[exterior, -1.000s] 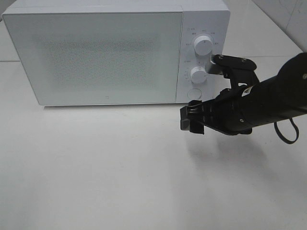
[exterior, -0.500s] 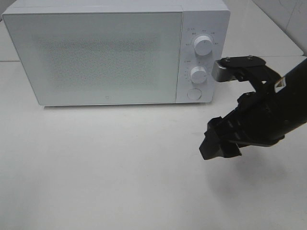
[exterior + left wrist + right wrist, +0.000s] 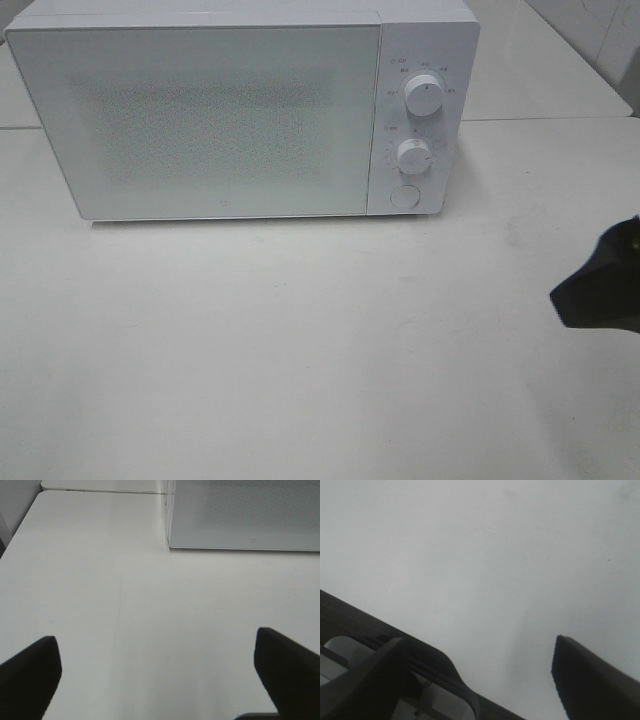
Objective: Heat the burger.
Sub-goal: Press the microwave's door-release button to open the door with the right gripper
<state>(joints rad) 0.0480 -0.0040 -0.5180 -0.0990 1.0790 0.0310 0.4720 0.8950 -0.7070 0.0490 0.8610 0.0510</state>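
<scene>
- White table (image 3: 300, 360): the near part is bare, matte and evenly lit.
- Left gripper (image 3: 156, 641): seen only in the left wrist view. Its two dark fingers (image 3: 30, 675) stand wide apart with nothing between them but tabletop. It hangs over the table, short of the oven's front left corner and not touching it.
- A faint thin line (image 3: 118, 620) runs along the tabletop ahead of the left gripper.
- Right gripper (image 3: 598, 286): only a dark blunt end shows at the right edge of the high view, over the table and well clear of the oven. In the right wrist view its fingers (image 3: 590, 680) are spread, with plain tabletop in the gap and nothing held.
- Microwave oven (image 3: 425, 40): a white box standing upright on the table, at the far middle.
- Oven door (image 3: 220, 120): shut, flush with the front. Its panel is frosted and speckled, so the inside cannot be seen.
- Control strip to the right of the door: upper knob (image 3: 424, 95), lower knob (image 3: 412, 156) and a round button (image 3: 404, 195) below them. The printed marks around the knobs are too small to read.
- Burger: visible in no view. I cannot tell where it is.
- Seam (image 3: 540, 120): to the right of the oven, a straight joint crosses the tabletop.
</scene>
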